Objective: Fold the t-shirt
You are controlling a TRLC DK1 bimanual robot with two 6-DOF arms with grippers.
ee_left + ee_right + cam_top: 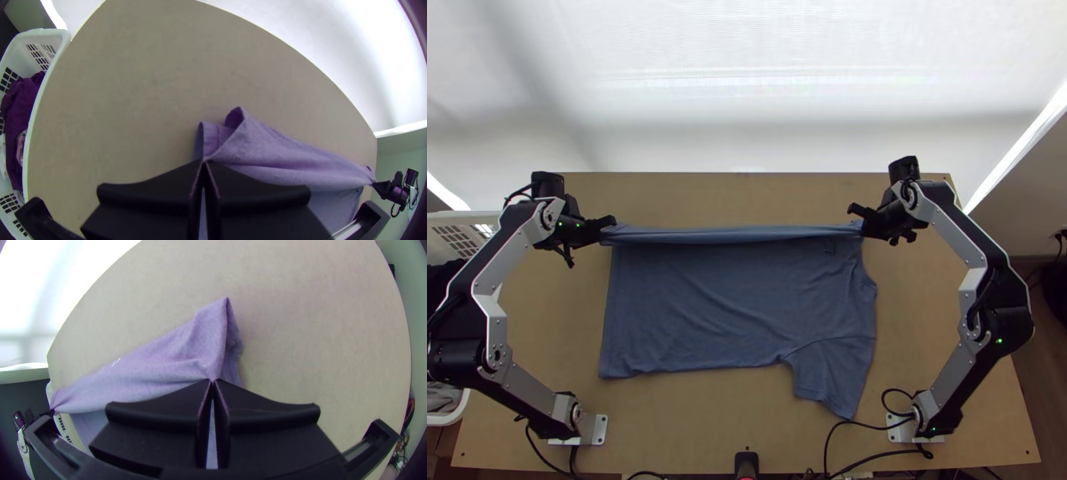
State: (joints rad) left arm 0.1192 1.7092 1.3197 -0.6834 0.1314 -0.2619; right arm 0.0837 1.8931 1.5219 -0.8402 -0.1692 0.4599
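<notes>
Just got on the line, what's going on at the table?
The left claw and right claw are shut on opposite ends of the blue t-shirt's far edge, with a strip of cloth stretched between them. The rest lies mostly flat on the table, one sleeve pointing toward the near edge. The folding looks unfinished.

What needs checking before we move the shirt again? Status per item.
1. Left gripper shut on shirt: ok, at its far left corner.
2. Right gripper shut on shirt: ok, near its far right corner.
3. Held edge stretched between grippers: ok, nearly straight.
4. Sleeve tucked in: not ok, sticks out toward the table's near edge.
5. Cable off the sleeve: cannot tell, right by its tip.
6. Basket away from shirt: ok.
</notes>
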